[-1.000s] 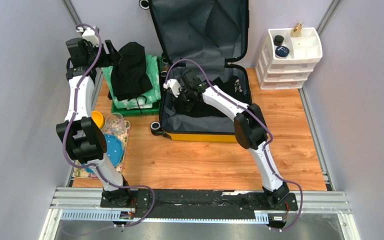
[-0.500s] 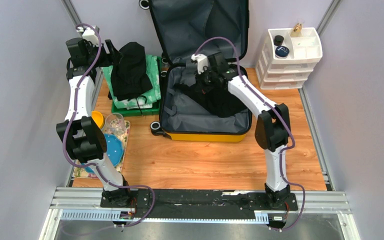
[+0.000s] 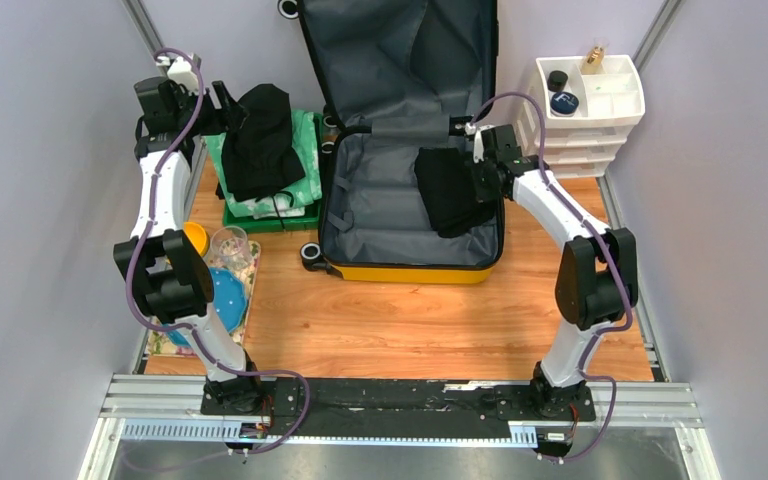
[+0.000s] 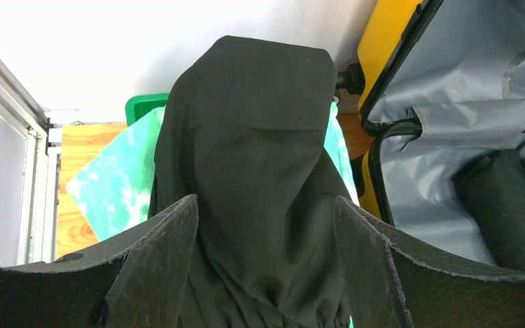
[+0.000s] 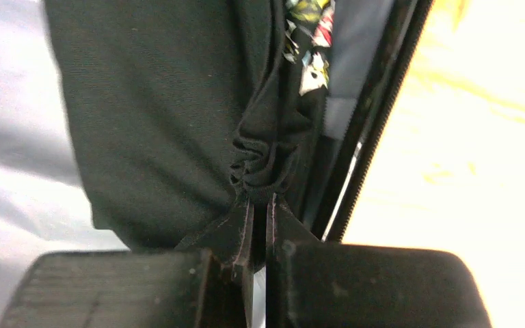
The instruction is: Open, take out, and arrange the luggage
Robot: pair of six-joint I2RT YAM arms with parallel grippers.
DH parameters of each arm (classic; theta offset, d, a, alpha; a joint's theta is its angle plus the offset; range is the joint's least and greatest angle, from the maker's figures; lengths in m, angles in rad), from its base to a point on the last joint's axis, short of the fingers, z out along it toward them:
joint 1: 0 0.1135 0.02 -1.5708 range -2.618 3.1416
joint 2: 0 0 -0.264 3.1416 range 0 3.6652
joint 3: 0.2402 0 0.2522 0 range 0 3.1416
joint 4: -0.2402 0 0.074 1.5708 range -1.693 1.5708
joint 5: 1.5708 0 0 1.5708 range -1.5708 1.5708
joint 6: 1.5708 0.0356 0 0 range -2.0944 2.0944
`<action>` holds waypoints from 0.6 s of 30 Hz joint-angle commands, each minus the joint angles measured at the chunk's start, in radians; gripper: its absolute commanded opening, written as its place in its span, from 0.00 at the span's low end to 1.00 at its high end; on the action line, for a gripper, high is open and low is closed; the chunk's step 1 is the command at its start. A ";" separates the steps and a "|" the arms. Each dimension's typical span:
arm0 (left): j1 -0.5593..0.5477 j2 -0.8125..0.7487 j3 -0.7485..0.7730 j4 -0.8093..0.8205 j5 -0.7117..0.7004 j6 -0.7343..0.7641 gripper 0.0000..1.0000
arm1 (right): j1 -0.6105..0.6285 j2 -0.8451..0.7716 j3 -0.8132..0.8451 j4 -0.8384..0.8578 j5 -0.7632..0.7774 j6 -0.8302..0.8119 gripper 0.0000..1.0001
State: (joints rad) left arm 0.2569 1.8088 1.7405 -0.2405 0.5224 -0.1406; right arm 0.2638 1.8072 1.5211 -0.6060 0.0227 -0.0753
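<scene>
Lid up, luggage lies open at far centre of table. R gripper pinched shut on black garment by its right rim, prob. mid fold inside luggage. L gripper spread wide astride black top on green tray, far left. Arranging left.

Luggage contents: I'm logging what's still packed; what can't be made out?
- Top view: anything under the black garment in the luggage.
- Right wrist view: the patterned fabric, mostly behind that garment and cut by the top edge.
- Left wrist view: the green cloth, largely covered by a black top.
</scene>
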 commanded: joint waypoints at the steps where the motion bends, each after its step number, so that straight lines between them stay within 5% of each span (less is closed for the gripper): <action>1: 0.001 0.004 0.016 0.043 0.021 -0.017 0.80 | 0.020 -0.022 -0.029 -0.031 0.262 -0.055 0.00; 3: 0.002 0.004 0.014 0.041 0.018 -0.016 0.80 | 0.022 0.004 0.003 -0.076 0.270 -0.044 0.05; 4: 0.001 0.004 0.014 0.040 0.021 -0.017 0.80 | 0.022 0.009 0.029 -0.083 0.251 -0.043 0.21; 8: 0.001 0.009 0.034 0.023 0.016 -0.002 0.81 | 0.071 0.029 0.128 -0.106 0.203 -0.087 0.54; 13: 0.001 -0.009 0.028 0.003 0.001 0.029 0.81 | 0.156 -0.011 0.139 -0.003 0.200 -0.165 0.59; 18: 0.001 -0.037 -0.018 0.015 -0.007 0.041 0.82 | 0.230 0.024 0.160 0.086 0.005 -0.212 0.59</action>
State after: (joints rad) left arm 0.2569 1.8141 1.7378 -0.2451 0.5182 -0.1230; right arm 0.4458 1.8301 1.6291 -0.6067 0.1642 -0.2268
